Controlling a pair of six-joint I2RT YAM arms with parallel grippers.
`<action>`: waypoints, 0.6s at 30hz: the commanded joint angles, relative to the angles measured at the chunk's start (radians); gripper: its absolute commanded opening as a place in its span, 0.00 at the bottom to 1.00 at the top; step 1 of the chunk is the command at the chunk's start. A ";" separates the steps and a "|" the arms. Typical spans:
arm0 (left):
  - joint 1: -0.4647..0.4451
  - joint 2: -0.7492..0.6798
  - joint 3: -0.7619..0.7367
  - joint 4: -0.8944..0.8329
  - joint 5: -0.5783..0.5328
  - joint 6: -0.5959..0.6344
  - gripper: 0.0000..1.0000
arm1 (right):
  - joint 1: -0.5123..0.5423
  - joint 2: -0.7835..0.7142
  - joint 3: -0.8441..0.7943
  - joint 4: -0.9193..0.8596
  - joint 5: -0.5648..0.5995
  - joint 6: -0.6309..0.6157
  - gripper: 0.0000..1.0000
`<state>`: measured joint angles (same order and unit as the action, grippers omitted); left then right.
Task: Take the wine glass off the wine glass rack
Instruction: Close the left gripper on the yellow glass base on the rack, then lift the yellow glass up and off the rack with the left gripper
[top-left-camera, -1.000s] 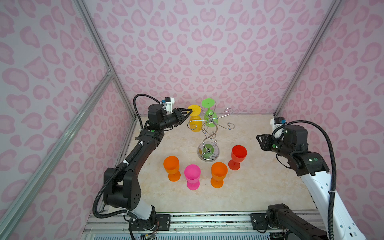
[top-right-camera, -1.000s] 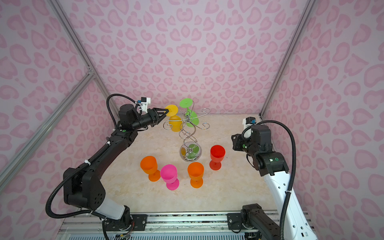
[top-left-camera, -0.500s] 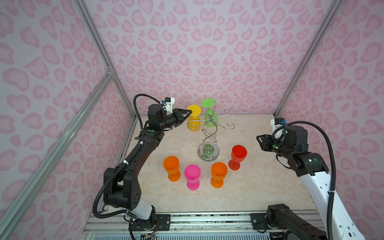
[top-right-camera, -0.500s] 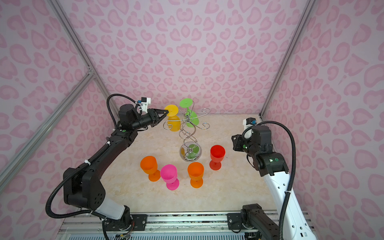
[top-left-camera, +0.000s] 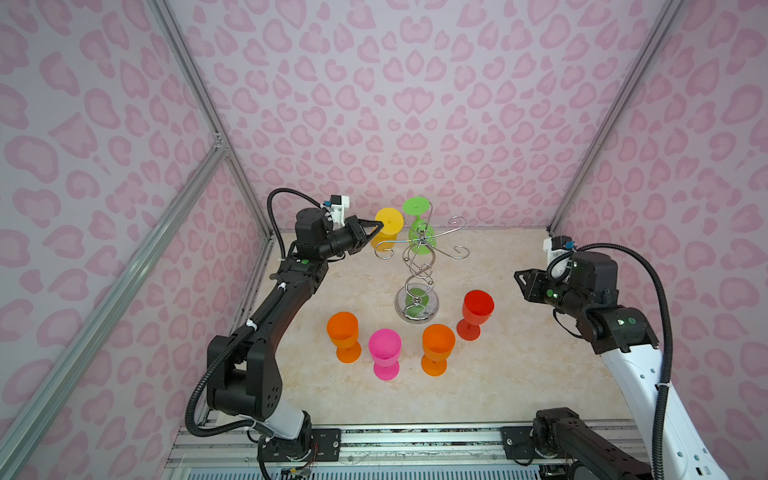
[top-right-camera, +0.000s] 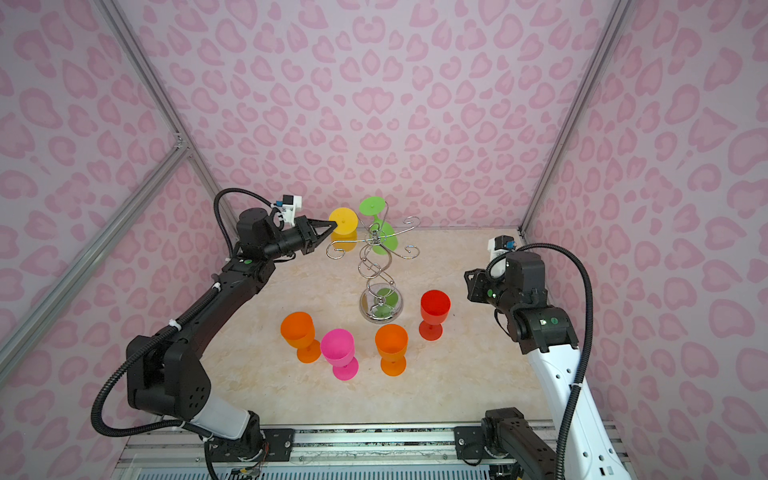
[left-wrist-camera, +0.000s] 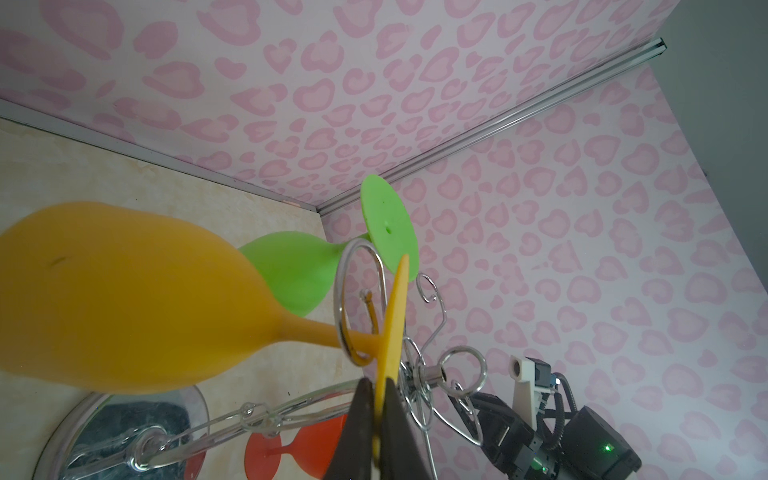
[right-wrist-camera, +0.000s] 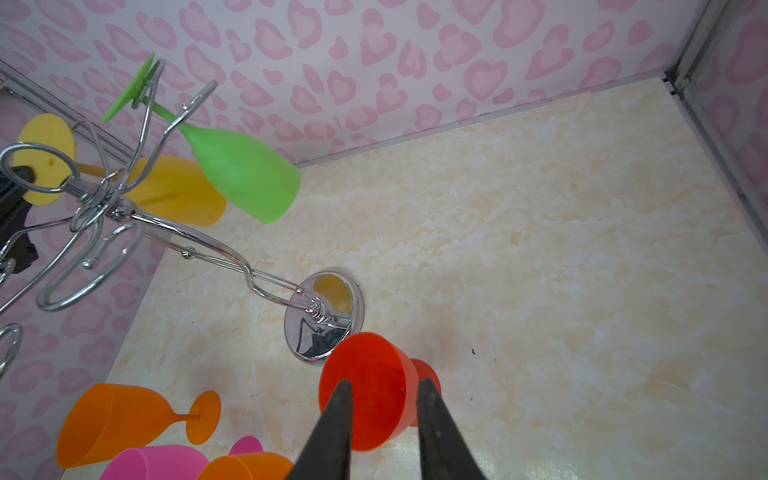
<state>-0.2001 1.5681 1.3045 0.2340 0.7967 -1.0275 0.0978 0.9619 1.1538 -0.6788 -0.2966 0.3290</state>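
The left claw (top-left-camera: 379, 225) has just closed. A second back its fingers stood apart around the flat foot of the yellow wine glass (top-left-camera: 389, 222); now they are pressed onto it. The left wrist view shows this plainly, with the two dark fingers (left-wrist-camera: 360, 409) pinching the edge of the thin yellow foot from both faces. The arm itself has not shifted in that time. As I judge it, the grip is made and the lifting-off can begin, but the glass is not yet free.

The glass hangs bowl-down and tilted from a hook of the rack (top-left-camera: 419, 266), on the side facing the table's (top-left-camera: 498, 374) back-left corner, and its stem is threaded through that hook's wire curl. The claw comes at it from the left edge and holds the foot on the side away from the rack's middle. To come off, the stem has to slide out through the open end of the curl. A green wine glass (top-left-camera: 420, 239) hangs just beside it and could get knocked.

The right claw (top-left-camera: 516, 275) hangs near the table's right edge, fingers spread and holding nothing
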 joint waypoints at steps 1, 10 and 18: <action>0.002 -0.012 -0.001 0.041 0.022 -0.005 0.05 | -0.001 -0.003 -0.007 0.018 -0.012 0.004 0.28; 0.016 -0.034 0.006 0.042 0.032 -0.009 0.03 | -0.007 -0.007 -0.011 0.020 -0.016 0.007 0.28; 0.024 -0.043 0.014 0.041 0.040 -0.013 0.03 | -0.012 -0.005 -0.011 0.024 -0.024 0.009 0.28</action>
<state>-0.1780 1.5440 1.3052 0.2382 0.8165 -1.0389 0.0868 0.9573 1.1496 -0.6781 -0.3103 0.3378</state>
